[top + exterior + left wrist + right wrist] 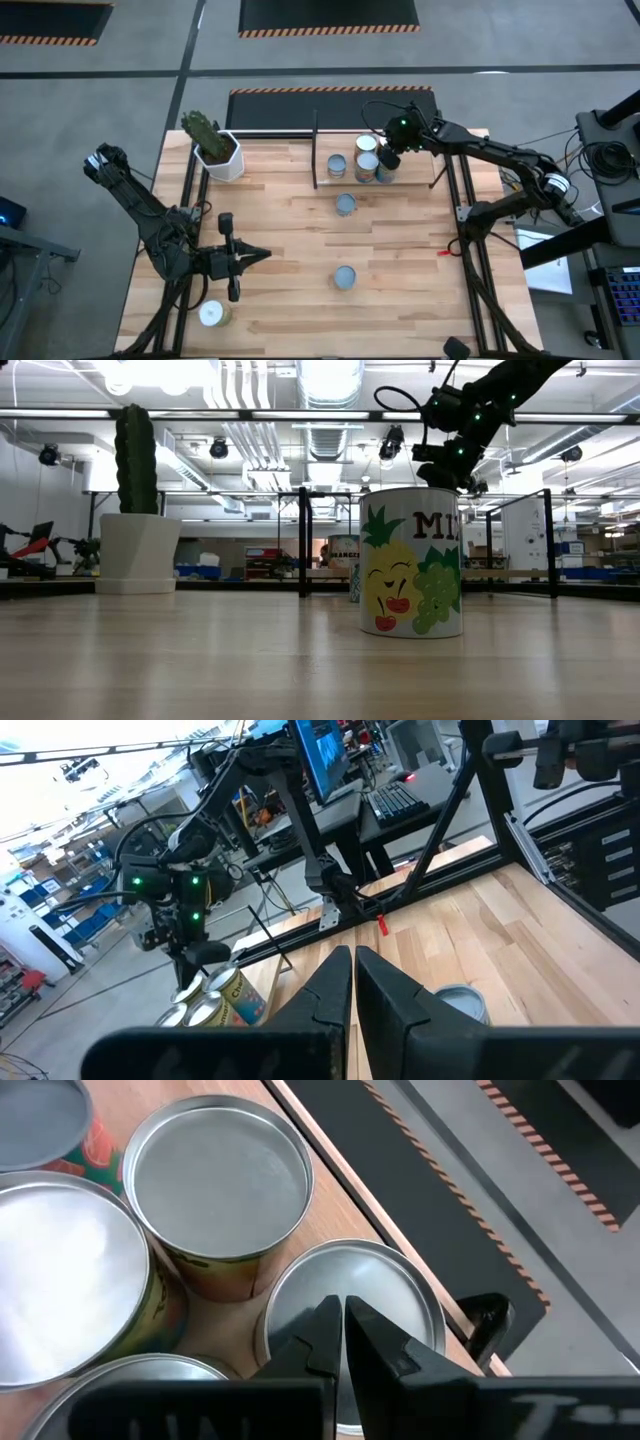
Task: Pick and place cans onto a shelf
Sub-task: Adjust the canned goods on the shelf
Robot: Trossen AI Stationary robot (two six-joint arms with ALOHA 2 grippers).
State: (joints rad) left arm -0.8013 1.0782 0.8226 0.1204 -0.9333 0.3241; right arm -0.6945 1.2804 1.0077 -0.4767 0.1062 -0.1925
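Several cans (366, 158) stand packed together on the shelf (420, 165) at the table's far right. My right gripper (386, 162) is shut above them, slanting down, its tips over the silvery top of the can nearest the shelf's far edge (385, 1285). Two more cans stand on the table, one in the middle (345, 204) and one nearer the front (345, 277), the latter with a fruit label (412, 565). A white-topped can (212, 314) stands at the near left. My left gripper (262, 255) is shut and level over the table's left half, holding nothing. My right gripper's shut fingertips (325, 1325) stand over the flat top of the can at the shelf's far edge (400, 1280), coming from above at a slant. Whether they touch the top I cannot tell. Nothing is between the fingers.
A white hexagonal pot with a cactus (215, 150) stands at the far left corner. The shelf's thin black posts (315, 150) rise beside the cans. The shelf's far edge drops off to a dark mat (470, 1170).
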